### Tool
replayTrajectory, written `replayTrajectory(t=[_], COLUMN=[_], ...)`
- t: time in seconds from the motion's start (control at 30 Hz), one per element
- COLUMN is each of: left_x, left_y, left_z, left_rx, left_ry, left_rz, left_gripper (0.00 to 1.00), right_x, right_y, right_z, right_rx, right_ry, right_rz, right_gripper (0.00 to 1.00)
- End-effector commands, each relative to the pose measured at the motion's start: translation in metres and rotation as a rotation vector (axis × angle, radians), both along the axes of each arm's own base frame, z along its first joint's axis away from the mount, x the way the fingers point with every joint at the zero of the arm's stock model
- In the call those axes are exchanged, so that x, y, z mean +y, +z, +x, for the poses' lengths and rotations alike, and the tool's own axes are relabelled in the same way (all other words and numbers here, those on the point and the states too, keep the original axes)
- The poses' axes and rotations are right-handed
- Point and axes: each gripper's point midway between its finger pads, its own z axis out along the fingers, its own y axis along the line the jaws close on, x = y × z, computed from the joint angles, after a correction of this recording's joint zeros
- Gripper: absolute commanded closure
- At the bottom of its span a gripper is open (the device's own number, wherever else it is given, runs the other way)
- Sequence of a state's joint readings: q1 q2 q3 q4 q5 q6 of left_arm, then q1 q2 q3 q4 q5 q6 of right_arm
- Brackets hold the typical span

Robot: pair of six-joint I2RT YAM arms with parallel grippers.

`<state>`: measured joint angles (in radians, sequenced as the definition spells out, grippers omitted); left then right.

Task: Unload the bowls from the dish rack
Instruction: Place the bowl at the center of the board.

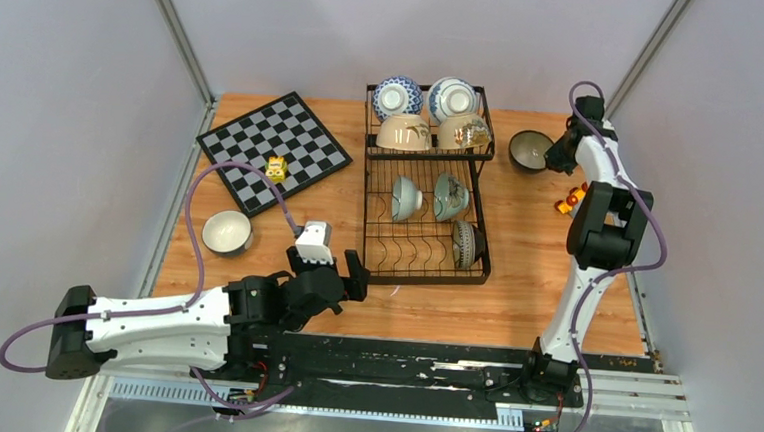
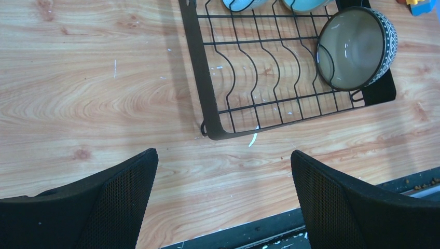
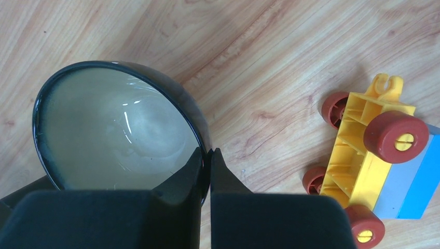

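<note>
**Hazards, near edge to far edge**

- Near-left corner of the dish rack (image 2: 207,104): likely snag of a spread finger on the black wire during any reach inward for the patterned bowl (image 2: 358,46), propped on edge at the rack's near-right corner. Possible result: whole rack dragged across the bench (image 2: 78,78).
- Lower tray, mid-bench: pale teal bowls (image 1: 406,197), two, on edge in the wavy dividers, close together. One knock probably enough to tip one against the other.
- Far-right part of the bench, beside the rack: dark bowl (image 3: 119,129), tilted, gripped at the rim alone. Contact with the bench unclear. Judged prone to swing or slip on release from any height. Toy car (image 3: 373,161) near, in the path of a rolling bowl.
- Upper basket, far edge: four bowls (image 1: 403,132) not yet unloaded.

**Jaws**

- Left jaws: spread wide, empty, touching nothing, over bare bench just short of the rack's near-left corner.
- Right jaws: closed to a sliver on the dark bowl's rim, one finger inside, one outside.

**Already out**

- Pale bowl (image 1: 227,232), upright, near the left edge.
</note>
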<state>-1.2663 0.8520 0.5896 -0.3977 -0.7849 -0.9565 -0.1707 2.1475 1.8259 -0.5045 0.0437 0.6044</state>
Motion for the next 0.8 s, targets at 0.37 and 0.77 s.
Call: replayTrajectory(t=[0.37, 0.77], left_x=[0.006, 0.011], left_y=[-0.007, 0.007], left_z=[0.000, -0.005], left_rx=[0.020, -0.001], left_ry=[0.041, -0.003], left_rz=[-0.031, -0.057], left_gripper=[0.00, 0.00], right_x=[0.009, -0.002], right_y=[0.003, 0.070], right_z=[0.011, -0.008], right_rx=[-0.036, -0.130], right_ry=[0.057, -0.028], right_rz=[0.032, -0.028], right_gripper=[0.71, 0.36])
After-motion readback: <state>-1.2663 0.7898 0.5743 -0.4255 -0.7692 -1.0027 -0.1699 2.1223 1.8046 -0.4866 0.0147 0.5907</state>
